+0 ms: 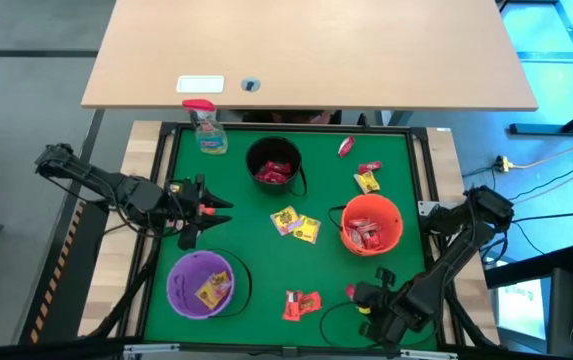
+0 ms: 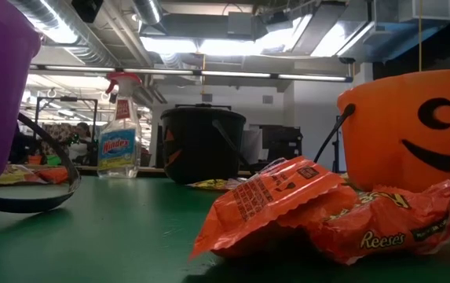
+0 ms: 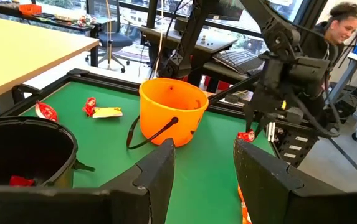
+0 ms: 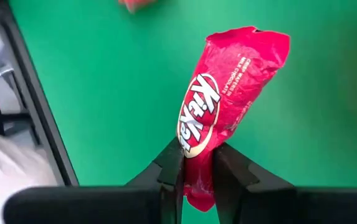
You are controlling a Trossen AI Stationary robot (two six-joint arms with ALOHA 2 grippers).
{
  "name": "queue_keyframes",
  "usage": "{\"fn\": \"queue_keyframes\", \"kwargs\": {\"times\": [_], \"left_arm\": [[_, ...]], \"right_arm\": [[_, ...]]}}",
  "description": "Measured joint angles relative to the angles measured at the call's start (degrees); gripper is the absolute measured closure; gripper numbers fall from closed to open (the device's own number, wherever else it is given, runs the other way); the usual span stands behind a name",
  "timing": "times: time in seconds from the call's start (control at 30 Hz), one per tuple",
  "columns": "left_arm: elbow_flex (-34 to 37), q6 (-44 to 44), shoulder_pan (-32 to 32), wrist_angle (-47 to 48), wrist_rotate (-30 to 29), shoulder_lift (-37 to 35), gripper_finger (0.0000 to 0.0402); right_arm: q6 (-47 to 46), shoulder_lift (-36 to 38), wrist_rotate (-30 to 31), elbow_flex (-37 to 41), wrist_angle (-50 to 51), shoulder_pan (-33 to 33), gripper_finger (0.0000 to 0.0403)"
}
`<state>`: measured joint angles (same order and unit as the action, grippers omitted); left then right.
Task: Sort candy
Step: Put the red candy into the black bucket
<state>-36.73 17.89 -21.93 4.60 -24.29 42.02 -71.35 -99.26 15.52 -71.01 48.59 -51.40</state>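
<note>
**Gripping a red KitKat at the counter's near right corner**

Pinching a red KitKat packet (image 4: pixel 218 106) by its lower end, the right gripper (image 4: pixel 197 163) has its fingers (image 4: pixel 169 167) closed tight on the wrapper, which stands up between them, clear of the green mat. In the high view this gripper (image 1: pixel 354 293) sits near the front edge of the counter (image 1: pixel 256 240), below the orange bucket (image 1: pixel 371 224), with open green surface between it and the two orange-red packets (image 1: pixel 301 303) lying close to the front rim.

The remaining candy is scattered: two yellow packets (image 1: pixel 296 224) in the middle, a yellow and red pair (image 1: pixel 367 176) and a single red sweet (image 1: pixel 345 147) toward the far right edge. Red packets lie in the black bucket (image 1: pixel 274 165) and in the orange bucket; yellow and orange ones lie in the purple bucket (image 1: pixel 203 284).

The left gripper (image 1: pixel 218 208) hovers between the black and purple buckets, its fingers (image 3: pixel 159 171) parted and empty. A spray bottle (image 1: pixel 206 128) stands at the far left corner. The mat's centre has free room around the yellow packets.
</note>
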Motion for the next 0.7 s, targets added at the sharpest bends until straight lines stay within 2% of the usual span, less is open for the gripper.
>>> {"fn": "queue_keyframes", "kwargs": {"times": [0.17, 0.33, 0.53, 0.7], "left_arm": [[0.00, 0.00, 0.00, -0.02, -0.04, 0.00, 0.0246], [0.00, 0.00, 0.00, -0.56, -0.04, 0.00, 0.0246], [0.00, -0.02, 0.00, -2.62, 1.19, -0.72, 0.0246], [0.00, -0.32, 0.00, -2.72, 1.36, -1.64, 0.0246]], "right_arm": [[9.92, 0.09, 6.55, -4.63, 0.84, 5.12, 0.0345], [25.24, 0.11, 12.06, -10.08, 0.37, 13.81, 0.0345], [42.88, 0.11, 13.06, -16.81, -1.25, 27.37, 0.0345], [52.39, 0.15, 12.71, -19.47, -3.40, 39.61, 0.0345]]}}
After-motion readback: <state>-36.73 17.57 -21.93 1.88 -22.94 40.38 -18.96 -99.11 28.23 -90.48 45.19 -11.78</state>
